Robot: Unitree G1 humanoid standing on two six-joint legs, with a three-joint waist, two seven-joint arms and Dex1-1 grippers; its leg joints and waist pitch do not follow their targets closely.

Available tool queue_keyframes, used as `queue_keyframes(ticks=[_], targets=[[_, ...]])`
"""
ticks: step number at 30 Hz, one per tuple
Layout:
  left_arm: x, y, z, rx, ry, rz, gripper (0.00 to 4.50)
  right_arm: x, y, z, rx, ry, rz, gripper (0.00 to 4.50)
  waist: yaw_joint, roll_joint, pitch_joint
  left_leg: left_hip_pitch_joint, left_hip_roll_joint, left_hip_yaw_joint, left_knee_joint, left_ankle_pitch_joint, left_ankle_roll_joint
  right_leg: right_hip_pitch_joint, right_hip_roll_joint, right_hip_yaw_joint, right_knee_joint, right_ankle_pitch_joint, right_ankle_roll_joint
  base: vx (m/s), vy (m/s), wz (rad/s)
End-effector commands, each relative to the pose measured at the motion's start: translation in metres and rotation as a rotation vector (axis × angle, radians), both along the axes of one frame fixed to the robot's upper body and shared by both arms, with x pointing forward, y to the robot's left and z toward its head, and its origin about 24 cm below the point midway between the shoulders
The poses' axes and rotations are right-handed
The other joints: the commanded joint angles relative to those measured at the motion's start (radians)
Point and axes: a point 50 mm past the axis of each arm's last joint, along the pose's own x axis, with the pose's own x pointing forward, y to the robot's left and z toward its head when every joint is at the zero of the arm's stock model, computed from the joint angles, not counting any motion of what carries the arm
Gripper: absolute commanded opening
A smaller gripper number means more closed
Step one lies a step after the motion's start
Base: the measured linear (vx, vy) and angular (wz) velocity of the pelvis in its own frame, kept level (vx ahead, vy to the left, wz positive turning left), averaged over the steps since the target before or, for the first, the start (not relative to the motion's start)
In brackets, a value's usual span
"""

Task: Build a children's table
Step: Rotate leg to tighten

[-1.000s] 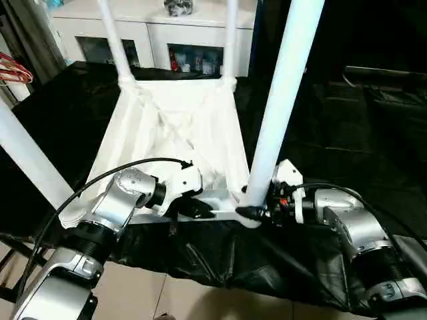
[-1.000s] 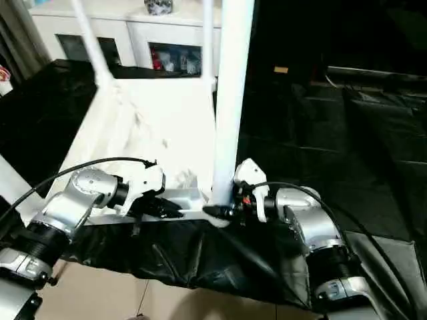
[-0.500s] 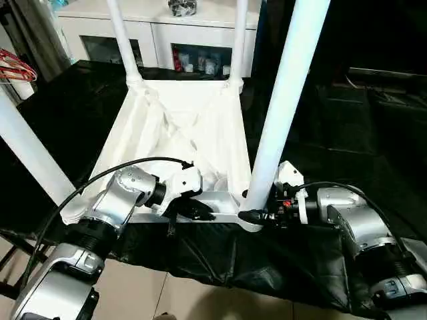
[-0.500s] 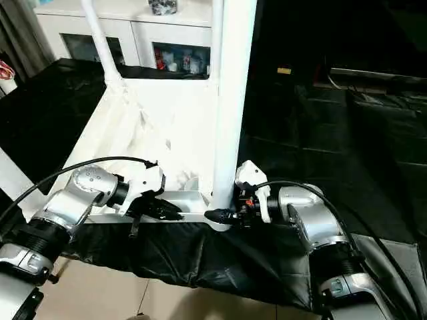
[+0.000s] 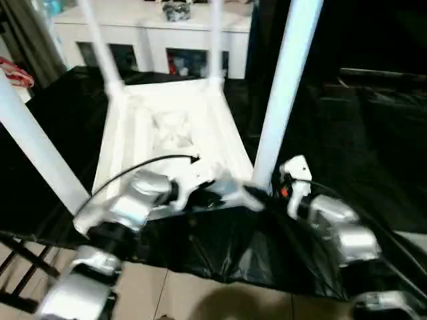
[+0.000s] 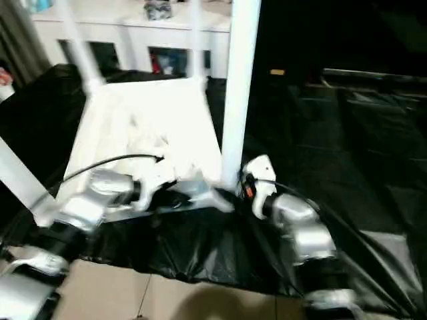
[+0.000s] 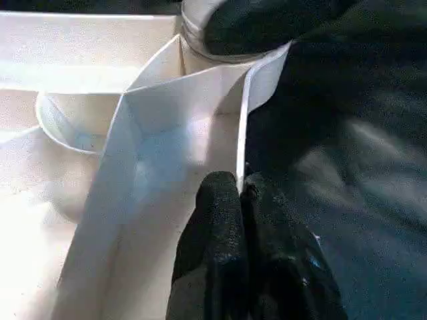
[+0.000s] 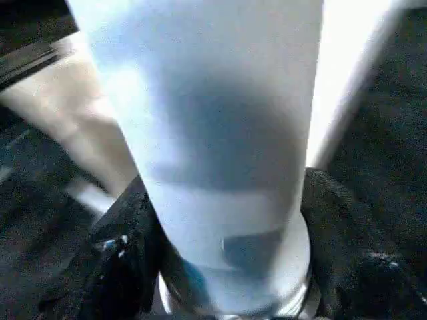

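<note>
The children's table (image 5: 167, 120) lies upside down on a black cloth, its white legs pointing up. My left gripper (image 7: 239, 183) is shut on the thin near rim (image 7: 243, 120) of the top, close to the near right corner; in the left eye view the left gripper (image 5: 217, 195) sits at that front edge. My right gripper (image 8: 227, 267) is shut on the base of the near right leg (image 5: 283, 87), with a black finger (image 8: 127, 260) on either side of the leg (image 8: 213, 133), just above its socket.
The black cloth (image 5: 333, 120) covers the work surface and hangs over its front edge above the tiled floor (image 5: 200, 300). A white cabinet (image 5: 153, 27) with glass doors stands behind. The near left leg (image 5: 33, 147) rises beside my left arm.
The table and my arms have shifted and blurred, so my grippers are turning the table. Both grippers keep their holds on the rim and on the leg.
</note>
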Motion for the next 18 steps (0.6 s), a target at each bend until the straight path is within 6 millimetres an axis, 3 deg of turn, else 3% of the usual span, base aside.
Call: queue_keyframes(ticks=[1, 5, 9, 10, 11, 18], targets=[[0.000, -0.037, 0.009, -0.081, -0.067, 0.042, 0.00, -0.011, 0.058, -0.017, 0.068, 0.088, 0.057, 2.63, -0.001, -0.007, -0.043, -0.001, 0.015, -0.004, -0.075, -0.277, 0.008, 0.039, -0.051, 0.037, -0.093, -0.391, -0.148, 0.000, 0.000, 0.00], [-0.003, -0.053, 0.011, -0.106, -0.088, 0.068, 0.00, -0.005, 0.070, -0.019, 0.086, 0.109, -0.090, 2.63, -0.012, -0.008, -0.046, -0.006, 0.015, -0.006, -0.076, -0.261, 0.011, 0.042, -0.049, 0.036, -0.088, -0.345, -0.152, 0.000, 0.000, 0.00], [-0.006, -0.056, 0.011, -0.114, -0.087, 0.059, 0.00, -0.004, 0.072, -0.016, 0.096, 0.079, -0.099, 2.63, -0.014, -0.009, -0.050, -0.010, 0.016, -0.004, -0.072, -0.223, 0.028, 0.046, -0.047, 0.037, -0.078, -0.243, -0.171, 0.000, 0.000, 0.00], [-0.007, -0.054, 0.010, -0.112, -0.082, 0.040, 0.00, -0.004, 0.068, -0.013, 0.110, 0.065, -0.074, 3.19, -0.015, -0.012, -0.050, -0.012, 0.016, -0.003, -0.071, -0.206, 0.035, 0.048, -0.046, 0.037, -0.075, -0.211, -0.178, 0.000, 0.000, 0.00], [-0.007, -0.054, 0.010, -0.112, -0.082, 0.040, 0.00, -0.004, 0.068, -0.013, 0.110, 0.065, -0.074, 3.33, -0.014, -0.010, -0.050, -0.012, 0.015, -0.003, -0.070, -0.200, 0.039, 0.048, -0.046, 0.037, -0.073, -0.198, -0.182, 0.000, 0.000, 0.00], [-0.010, -0.035, 0.010, -0.084, -0.071, -0.036, 0.00, -0.008, 0.046, -0.006, 0.047, 0.017, 0.076, 3.68, -0.016, -0.012, -0.052, -0.013, 0.014, 0.001, -0.062, -0.158, 0.069, 0.054, -0.044, 0.037, -0.065, -0.113, -0.211, 0.000, 0.000, 0.00]])
